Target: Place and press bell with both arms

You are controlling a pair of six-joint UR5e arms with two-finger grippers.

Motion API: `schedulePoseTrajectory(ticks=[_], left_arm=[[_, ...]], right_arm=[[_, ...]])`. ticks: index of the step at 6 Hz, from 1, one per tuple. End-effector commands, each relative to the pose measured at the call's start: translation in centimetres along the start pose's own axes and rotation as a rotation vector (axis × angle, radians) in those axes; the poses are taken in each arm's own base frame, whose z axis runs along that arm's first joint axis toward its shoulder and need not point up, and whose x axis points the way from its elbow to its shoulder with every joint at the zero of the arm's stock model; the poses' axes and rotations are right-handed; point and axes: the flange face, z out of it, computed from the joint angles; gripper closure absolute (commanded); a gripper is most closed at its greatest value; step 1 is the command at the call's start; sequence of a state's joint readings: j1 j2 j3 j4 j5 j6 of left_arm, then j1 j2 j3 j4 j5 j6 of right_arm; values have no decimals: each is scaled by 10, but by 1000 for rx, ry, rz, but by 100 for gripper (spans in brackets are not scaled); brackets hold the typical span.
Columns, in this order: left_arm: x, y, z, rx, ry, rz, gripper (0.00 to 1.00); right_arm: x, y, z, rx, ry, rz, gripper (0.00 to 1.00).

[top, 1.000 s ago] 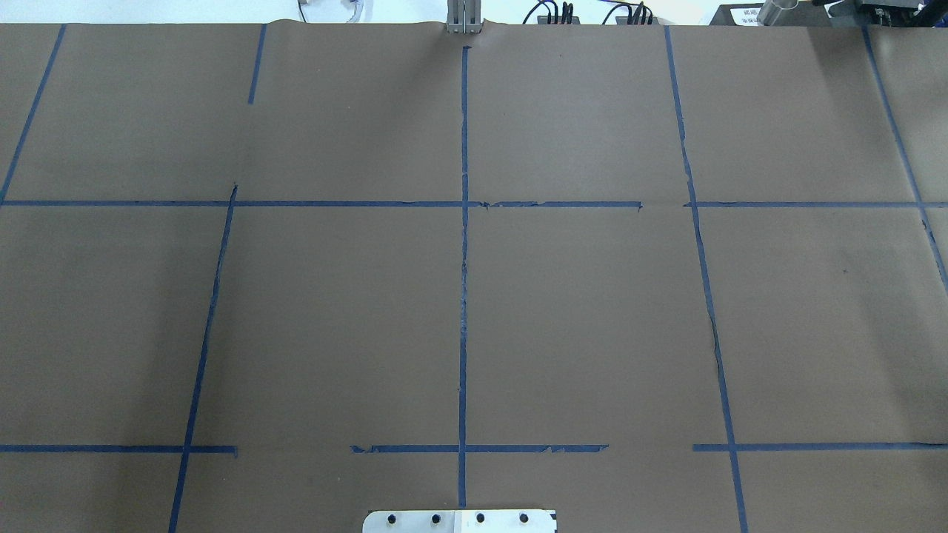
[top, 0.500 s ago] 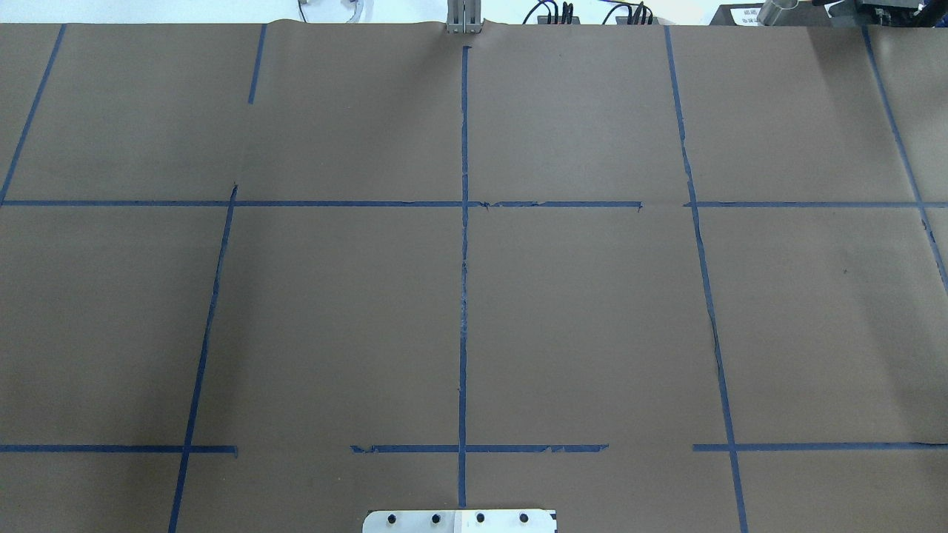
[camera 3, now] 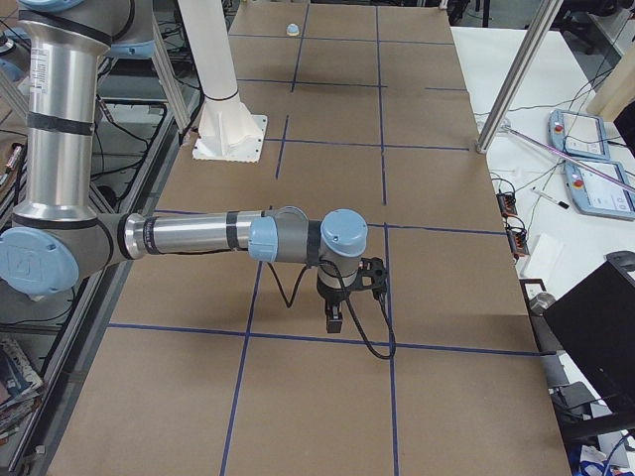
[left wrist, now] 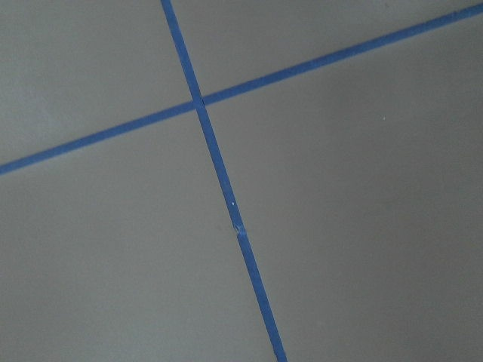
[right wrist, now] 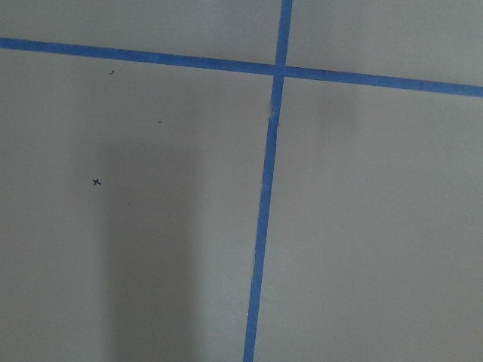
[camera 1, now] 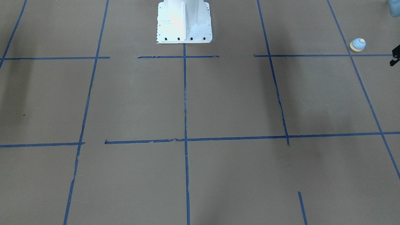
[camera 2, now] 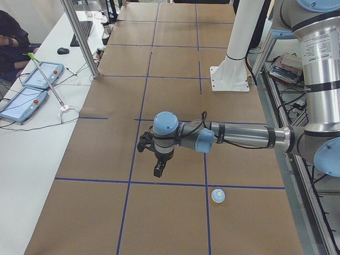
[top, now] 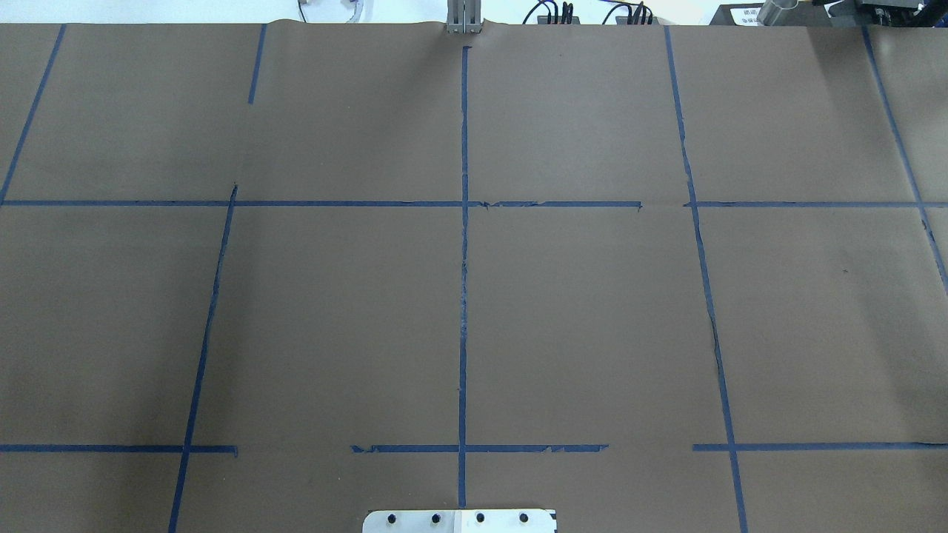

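**Left tool (camera 2: 159, 171) and right tool (camera 3: 334, 322) hang over the tabletop (camera 1: 234, 100); bell (camera 1: 357, 44) stands apart**

Facing the robot, we see the bell upright on the brown paper at the far right, cream button up. It stands just beside a crossing of blue tape (camera 1: 185, 93), on the robot's side of the cross line. A black part (camera 1: 395, 56) juts in at the right edge near it; we cannot tell which piece of the left arm it is. The white pedestal (camera 1: 184, 22) stands at top centre.

From overhead we get only paper, the tape grid, the pedestal's plate at the bottom edge and cables along the far edge.

From the table's left end, the left arm (camera 2: 239, 137) reaches out level, and its tool points down above a tape line. The bell lies nearer the camera, apart from the tool. We cannot tell whether the fingers are spread or closed. A white desk (camera 2: 32, 143) carries two pendants (camera 2: 42, 74), and an operator (camera 2: 10, 42) sits in the corner.

From the right end, the right arm (camera 3: 189, 236) stretches out likewise, with its tool pointing down. Again we cannot tell how the fingers stand. The bell shows tiny at the far end.

Each wrist view shows only paper and a tape crossing.
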State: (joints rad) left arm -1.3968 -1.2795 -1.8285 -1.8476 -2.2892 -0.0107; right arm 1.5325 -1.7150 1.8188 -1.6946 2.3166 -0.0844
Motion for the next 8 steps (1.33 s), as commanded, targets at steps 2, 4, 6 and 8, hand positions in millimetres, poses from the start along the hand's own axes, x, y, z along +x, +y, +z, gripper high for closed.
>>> schedulePoseTrajectory(ticks=[2, 4, 6, 8], left_arm=[[2, 111, 78, -34, 46, -42, 0], [5, 153, 109, -167, 53, 4, 0], [-1, 184, 139, -260, 58, 47, 0], [5, 192, 152, -317, 63, 53, 0]], right_arm=[[-1, 0, -1, 3, 1, -12, 0], [-2, 0, -1, 2, 1, -13, 0], [0, 1, 0, 1, 0, -12, 0], [2, 5, 3, -7, 1, -8, 0]])
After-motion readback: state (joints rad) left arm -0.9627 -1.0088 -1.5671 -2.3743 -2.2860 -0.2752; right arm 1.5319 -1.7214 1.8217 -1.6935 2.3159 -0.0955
